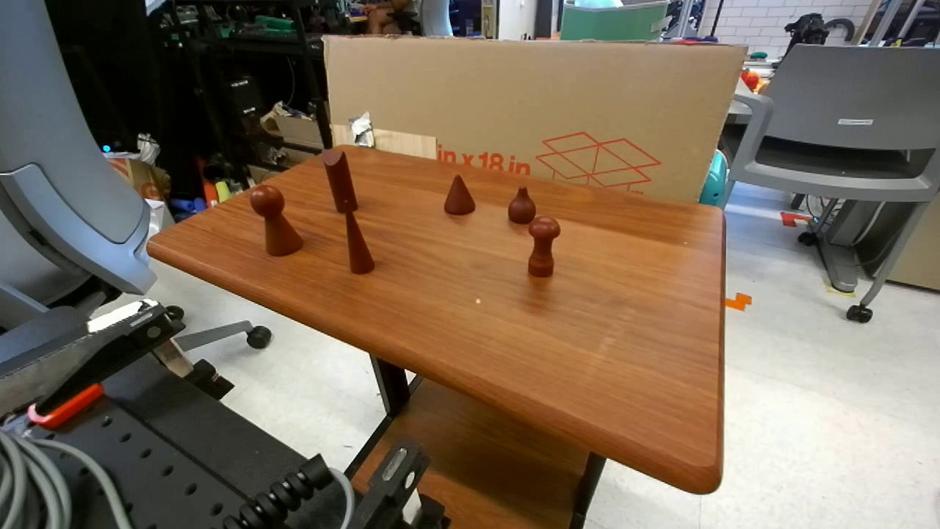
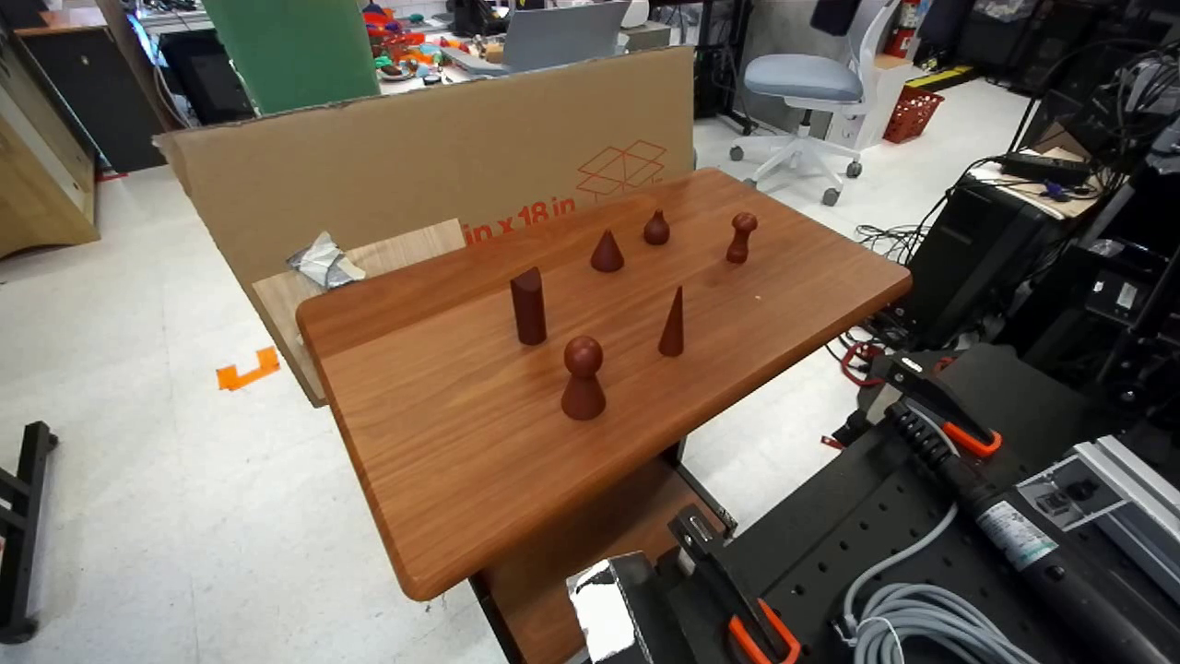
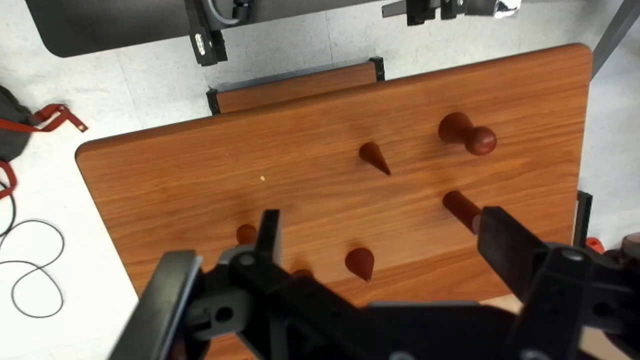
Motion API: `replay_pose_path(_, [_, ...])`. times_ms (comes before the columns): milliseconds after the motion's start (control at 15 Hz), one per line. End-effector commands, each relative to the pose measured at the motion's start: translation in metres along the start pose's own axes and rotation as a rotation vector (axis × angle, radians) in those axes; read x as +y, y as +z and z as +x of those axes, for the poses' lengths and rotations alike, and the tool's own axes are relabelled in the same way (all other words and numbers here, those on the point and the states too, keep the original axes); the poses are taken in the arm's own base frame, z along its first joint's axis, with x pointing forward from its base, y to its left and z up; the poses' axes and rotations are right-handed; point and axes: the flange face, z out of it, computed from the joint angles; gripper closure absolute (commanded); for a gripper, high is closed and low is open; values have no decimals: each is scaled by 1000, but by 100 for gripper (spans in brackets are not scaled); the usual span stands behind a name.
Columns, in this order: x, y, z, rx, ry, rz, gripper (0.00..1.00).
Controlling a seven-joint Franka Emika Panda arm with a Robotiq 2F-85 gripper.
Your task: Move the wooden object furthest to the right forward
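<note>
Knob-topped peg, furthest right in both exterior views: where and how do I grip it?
Probably best from above, jaws closing on the narrow neck of the peg: it stands upright, and the wider knob should resist slipping. Stay clear of the onion-shaped piece.

The wooden object [image 1: 542,248] is a smooth, reddish-brown peg with a rounded knob for a head, a narrow neck and a base that widens again below; it stands upright on the bench [image 1: 624,338], knob uppermost. In both exterior views it is right of the frame's centre, with its knob above mid-height. In the wrist view a rounded brown part of it shows left of centre, below mid-height, the rest hidden from sight.
</note>
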Motion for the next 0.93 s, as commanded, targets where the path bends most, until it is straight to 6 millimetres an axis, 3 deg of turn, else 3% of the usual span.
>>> replay_pose_path(0, [21,11,51,0,74,1,0])
replay_pose_path(333, [40,37,95,-30,103,-55,0])
replay_pose_path(867, [55,105,153,-2,15,-203,0])
